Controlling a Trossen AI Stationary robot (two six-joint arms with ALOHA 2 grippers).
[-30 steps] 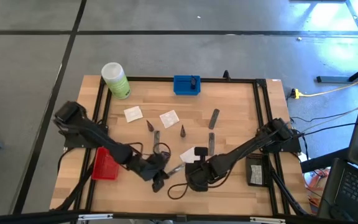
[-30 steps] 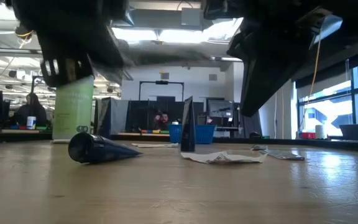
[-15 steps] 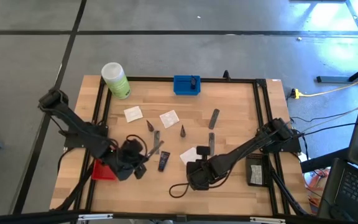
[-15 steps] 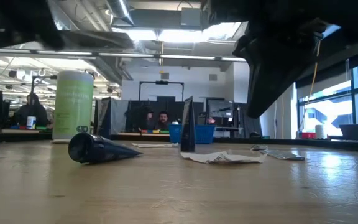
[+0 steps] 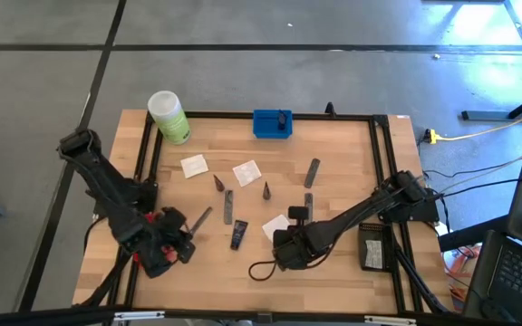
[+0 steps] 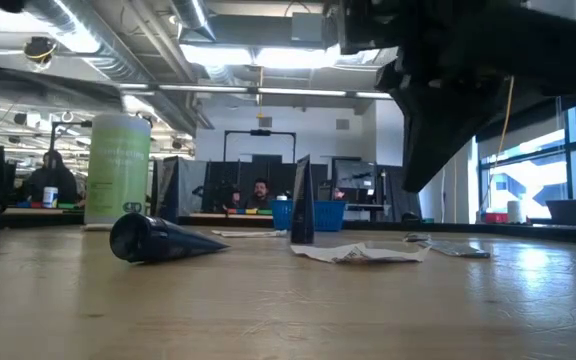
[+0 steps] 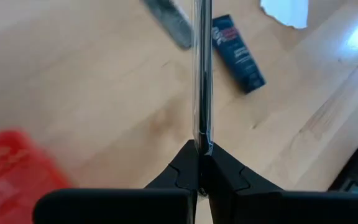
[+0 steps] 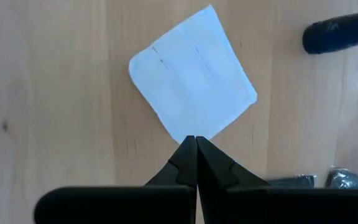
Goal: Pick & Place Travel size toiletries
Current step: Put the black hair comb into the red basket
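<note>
Left gripper (image 7: 201, 149): pinched tight on a slim grey tube (image 7: 201, 74) by one end; in the high view it sits at about 8 o'clock on the table (image 5: 333, 281), above the red tray (image 5: 145, 246), with the tube sticking out toward the table's middle.
Right gripper (image 8: 196, 142): fingers pressed together, tips in the air above the corner of a flat white sachet (image 8: 192, 83) lying on the wood at about 6 o'clock.
Dark navy tube (image 5: 239, 235): flat on the table between the two grippers, just beside the held tube's free end in the left wrist view.
Other sachets: two white squares (image 5: 194, 166) (image 5: 246, 172) toward 11 o'clock, apart from each other.
Dark cones: both upright (image 6: 301, 203), near the centre.
Loose grey tubes: one (image 5: 228, 206) at centre-left, two (image 5: 312, 171) (image 5: 308, 206) at centre-right.
Green bottle (image 5: 168, 117): standing at the 11 o'clock corner.
Blue tray (image 5: 271, 124): at 12 o'clock, on the far edge.
</note>
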